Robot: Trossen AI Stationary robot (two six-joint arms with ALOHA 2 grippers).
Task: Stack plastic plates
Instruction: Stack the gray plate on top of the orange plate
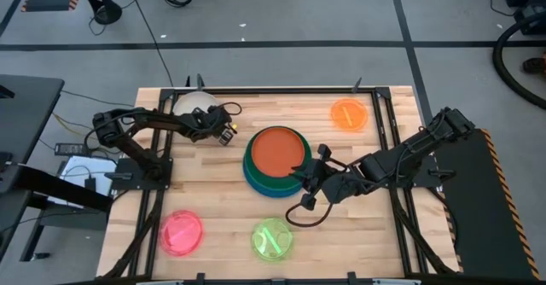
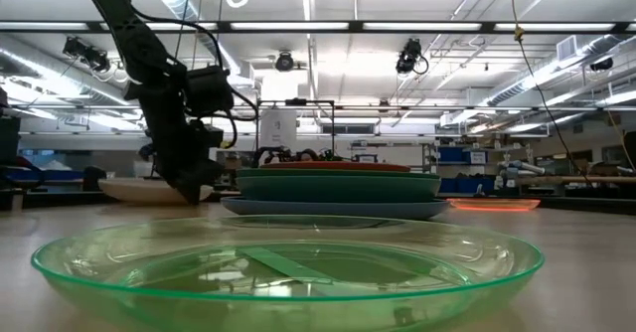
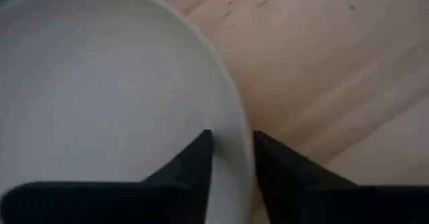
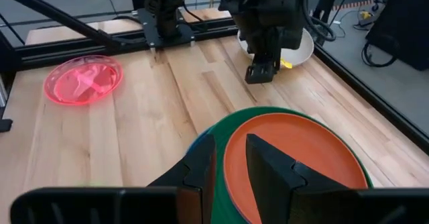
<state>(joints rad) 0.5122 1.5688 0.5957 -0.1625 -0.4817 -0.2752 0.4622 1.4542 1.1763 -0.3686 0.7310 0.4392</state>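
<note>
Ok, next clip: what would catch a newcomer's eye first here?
The stack of plates mid-table, rust-orange plate on top, with the right gripper at its edge. Then the left gripper, its fingers astride the cream plate's rim at the far left corner. Pink, lime and orange plates lie apart.

Overhead looks straight down; low camera sits level behind the lime plate (image 2: 288, 267) (close!); wrist cameras hug plates, only the right showing the stack (image 1: 275, 162).
</note>
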